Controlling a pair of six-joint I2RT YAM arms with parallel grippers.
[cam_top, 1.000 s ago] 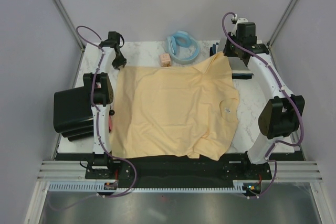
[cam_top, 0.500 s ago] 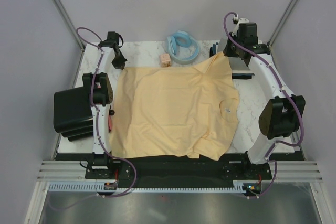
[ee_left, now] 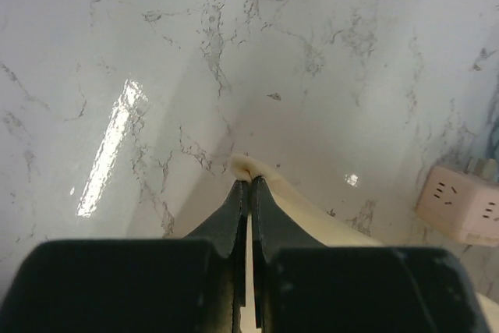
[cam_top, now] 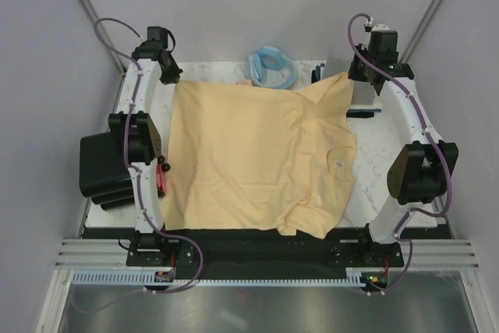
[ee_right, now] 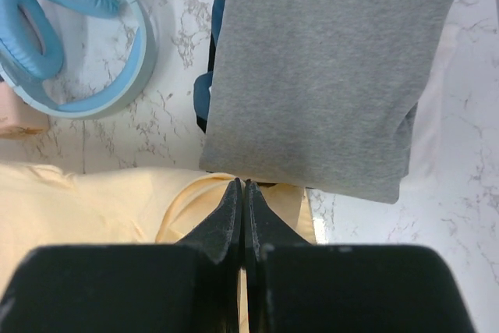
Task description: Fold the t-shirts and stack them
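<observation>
Yellow t-shirt (cam_top: 257,161) lies spread on desk (cam_top: 376,163), far edge running 9-to-3 o'clock; left jaws pinch its 11 o'clock corner, right jaws its 1 o'clock corner.

Layout: one t-shirt spread over mid-table.
The spread t-shirt (cam_top: 257,161) lies across the table (cam_top: 374,169). The ring-shaped thing (cam_top: 282,77) sits just behind its far edge. The folded t-shirt (ee_right: 320,76) lies behind its far right corner. The box (cam_top: 105,165) stands at the table's left edge.
</observation>
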